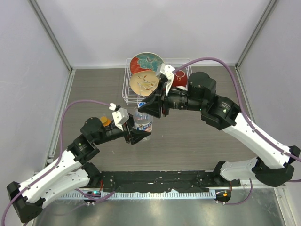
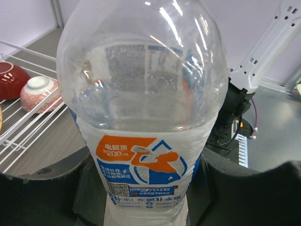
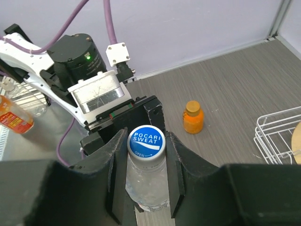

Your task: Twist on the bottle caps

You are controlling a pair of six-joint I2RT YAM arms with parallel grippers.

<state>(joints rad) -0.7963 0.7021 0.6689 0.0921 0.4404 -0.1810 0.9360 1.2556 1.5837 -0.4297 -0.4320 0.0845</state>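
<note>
Low and left of centre in the top view, the left gripper (image 1: 135, 135) has its fingers (image 2: 42, 188) clamped on the labelled lower body of the clear bottle (image 2: 141, 94). It holds the bottle upright above the table (image 1: 197, 146), seemingly so it cannot spin or tip while the top is worked. Directly above, at centre frame, the right gripper (image 1: 151, 109) reaches down over the neck. In its wrist view its fingers (image 3: 175, 174) are closed on either side of the blue-topped cap (image 3: 146, 141), which sits on the bottle's mouth. This grip looks meant for twisting the cap tight. How far it is threaded cannot be told. Further back, the orange bottle (image 3: 193, 121) stands apart, untouched, its orange cap (image 3: 192, 106) resting on top. At the far top centre, the wire rack (image 1: 126, 84) holds bowls, well clear of the work.
</note>
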